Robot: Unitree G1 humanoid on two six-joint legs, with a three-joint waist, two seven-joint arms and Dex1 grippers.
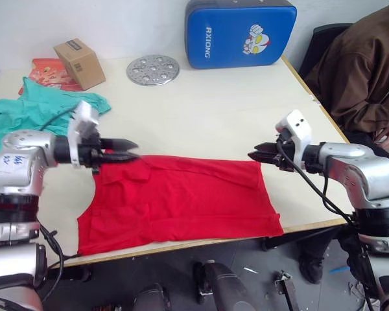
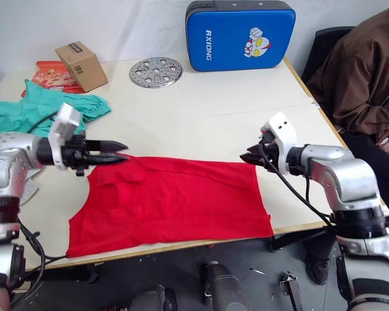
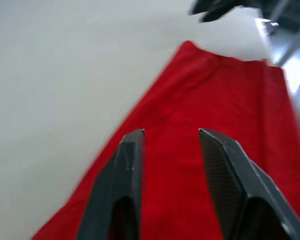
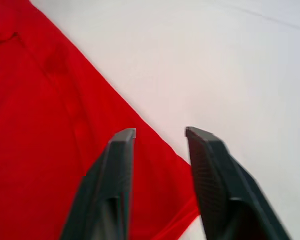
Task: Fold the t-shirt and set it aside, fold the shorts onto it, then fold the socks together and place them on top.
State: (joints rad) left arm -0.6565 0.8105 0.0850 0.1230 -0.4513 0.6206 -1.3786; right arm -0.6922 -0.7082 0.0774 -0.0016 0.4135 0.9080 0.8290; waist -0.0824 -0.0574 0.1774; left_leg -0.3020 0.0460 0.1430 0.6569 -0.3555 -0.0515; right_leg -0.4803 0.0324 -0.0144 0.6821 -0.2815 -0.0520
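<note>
left eye view: the t-shirt (image 1: 181,204) is lying folded into a long red band along the near edge of the table (image 1: 220,110), with one corner slightly overhanging it. the left gripper (image 1: 131,150) is hovering at the band's far left corner, its fingers parted narrowly and gripping nothing, as the left wrist view is showing. the right gripper (image 1: 254,155) is hovering at the far right corner, likewise narrowly parted and empty. the shorts (image 1: 32,110) are lying crumpled at the table's left side. a cardboard box (image 1: 79,63), a perforated metal disc (image 1: 153,69) and a blue pad (image 1: 240,32) are sitting along the far edge. a person (image 1: 363,71) is sitting at the right.
</note>
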